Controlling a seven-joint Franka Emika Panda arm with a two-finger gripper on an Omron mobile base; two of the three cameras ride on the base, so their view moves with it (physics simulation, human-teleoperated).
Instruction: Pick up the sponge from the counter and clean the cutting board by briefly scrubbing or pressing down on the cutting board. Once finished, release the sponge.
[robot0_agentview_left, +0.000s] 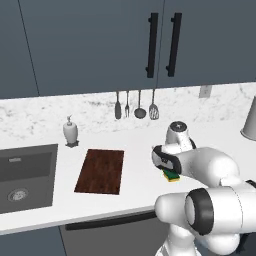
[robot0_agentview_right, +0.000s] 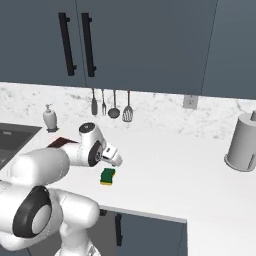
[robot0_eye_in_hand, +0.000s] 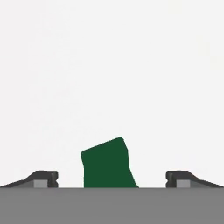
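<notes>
Left base view: the sponge (robot0_agentview_left: 172, 175) is seen lying on the white desk (robot0_agentview_left: 135, 150), right of the cutting board (robot0_agentview_left: 101, 171).
Right base view: the sponge (robot0_agentview_right: 107, 176) is shown below the end effector (robot0_agentview_right: 113, 159).
Hand view: the end effector (robot0_eye_in_hand: 112, 178) is pictured released, fingertips (robot0_eye_in_hand: 43, 178) spread either side of the sponge (robot0_eye_in_hand: 106, 164), apart from it.

Even, bright rendered light; soft faint shadows; no glare; slight pixel softness, no edge distortion.

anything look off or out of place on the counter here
Nothing is spilled or damaged. The sponge lies on the white counter, apart from the cutting board, slightly askew between the open claw fingertips.
</notes>
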